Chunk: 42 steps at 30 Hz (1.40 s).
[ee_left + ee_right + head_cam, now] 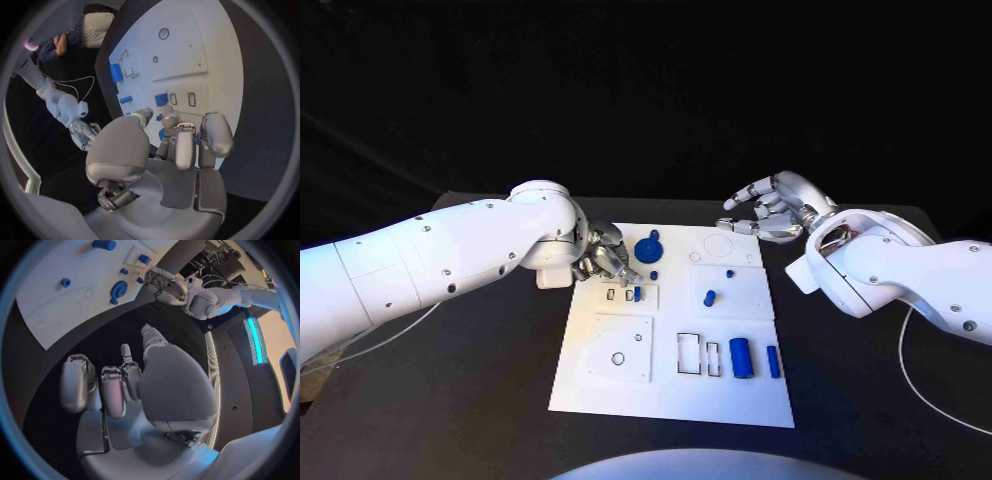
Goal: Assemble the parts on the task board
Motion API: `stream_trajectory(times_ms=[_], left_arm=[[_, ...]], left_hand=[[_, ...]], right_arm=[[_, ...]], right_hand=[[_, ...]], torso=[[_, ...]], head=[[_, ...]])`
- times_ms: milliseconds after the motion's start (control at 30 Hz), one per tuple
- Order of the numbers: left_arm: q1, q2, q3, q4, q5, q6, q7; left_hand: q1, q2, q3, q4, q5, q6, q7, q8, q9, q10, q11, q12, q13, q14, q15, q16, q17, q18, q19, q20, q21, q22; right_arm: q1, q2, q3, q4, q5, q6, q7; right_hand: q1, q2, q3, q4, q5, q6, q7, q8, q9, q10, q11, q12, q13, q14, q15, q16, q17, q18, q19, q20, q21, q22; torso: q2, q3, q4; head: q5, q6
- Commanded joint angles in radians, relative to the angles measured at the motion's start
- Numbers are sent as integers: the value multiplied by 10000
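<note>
Left hand [606, 258] hovers over a blue part [636, 294] on the task board [733, 395].

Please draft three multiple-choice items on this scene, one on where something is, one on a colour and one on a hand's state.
1. Where does the left hand work?
A. at the task board's left edge, in the far half
B. over the board's near right corner
C. off the table

2. What colour are the parts, such as the round part?
A. red
B. blue
C. yellow

3. How is the right hand?
A. gripping a blue cylinder
B. pressing flat on the board
C. raised beyond the board's far right corner, fingers curled, nothing in it

Key: 1 A, the head view shows its fingers over the small slots there. 2 B, every loose piece is blue. 3 C, the right wrist view shows its fingers bare above dark table.
</note>
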Motion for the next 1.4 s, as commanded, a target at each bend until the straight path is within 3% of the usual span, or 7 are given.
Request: stream_trajectory(times_ms=[33, 567, 1400], left_arm=[[11, 124, -18, -85, 84, 555, -156], [3, 406, -53, -303, 182, 537, -182], [-21, 662, -69, -680, 252, 794, -202]], left_hand=[[-36, 82, 78, 11, -1, 74, -27, 39, 37, 222, -20, 196, 260, 638, -1, 59, 901, -153, 131, -5, 166, 301], [-410, -13, -46, 17, -32, 255, -110, 249, 235, 508, -88, 502, 610, 635, -53, 59, 888, -203, 228, -42, 358, 619], [-526, -45, -107, 17, -34, 258, -135, 317, 318, 506, -109, 517, 603, 633, -72, 58, 883, -217, 245, -57, 405, 704]], right_arm=[[0, 12, -1, -5, -142, 170, -92], [-5, 69, -3, -60, -176, 203, -167], [-11, 95, -4, -96, -188, 245, -195]], right_hand=[[-76, 65, -40, 14, 23, 71, 2, 65, 14, -75, 21, -57, 747, 782, 7, -43, 1372, 146, -80, -31, -66, 806], [-86, 73, -44, 13, 24, 69, 0, 66, 14, -83, 19, -70, 735, 780, 6, -46, 1364, 151, -91, -33, -89, 792], [-114, 90, -56, 14, 25, 73, -3, 75, 17, -82, 16, -70, 735, 777, 3, -52, 1353, 153, -96, -36, -102, 787]], torso=[[18, -23, 1], [11, -20, 7], [15, -14, 2]], head=[[2, -26], [-34, -158], [-61, -305]])
